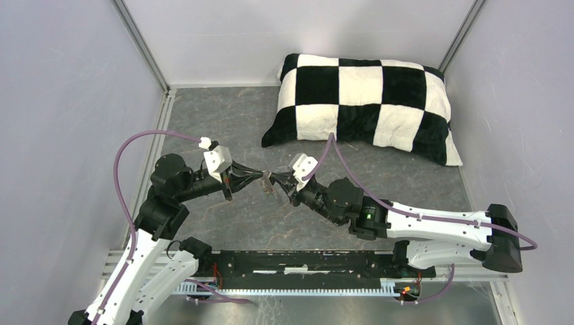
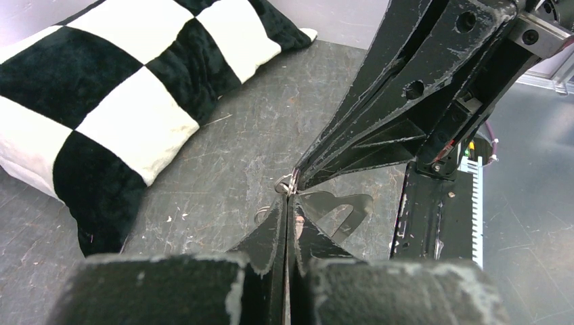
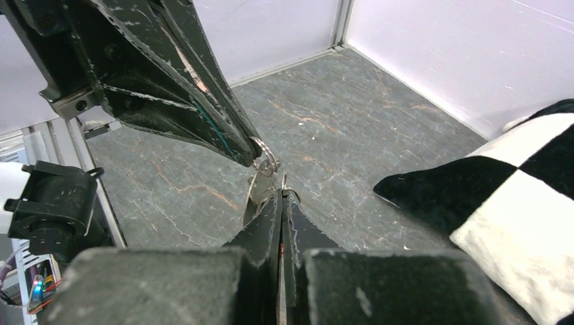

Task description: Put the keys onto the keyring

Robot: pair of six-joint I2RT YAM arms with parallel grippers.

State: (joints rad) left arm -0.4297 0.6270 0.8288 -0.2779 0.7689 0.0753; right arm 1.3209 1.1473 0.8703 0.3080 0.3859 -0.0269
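My left gripper (image 1: 262, 177) and right gripper (image 1: 276, 186) meet tip to tip above the middle of the table. In the left wrist view my left gripper (image 2: 290, 193) is shut on a small metal ring (image 2: 283, 183). The flat grey-brown keyring fob (image 2: 336, 208) with its slot hangs just beside the fingers. In the right wrist view my right gripper (image 3: 281, 193) is shut on a small metal ring (image 3: 284, 179), with a bit of red tag between the jaws. The ring (image 3: 265, 153) and fob (image 3: 256, 193) sit at its tips. The green and black keys are out of view.
The black-and-white checked pillow (image 1: 365, 101) lies at the back right of the grey table and also shows in both wrist views (image 2: 115, 101) (image 3: 514, 196). White walls enclose three sides. The black base rail (image 1: 304, 261) runs along the near edge.
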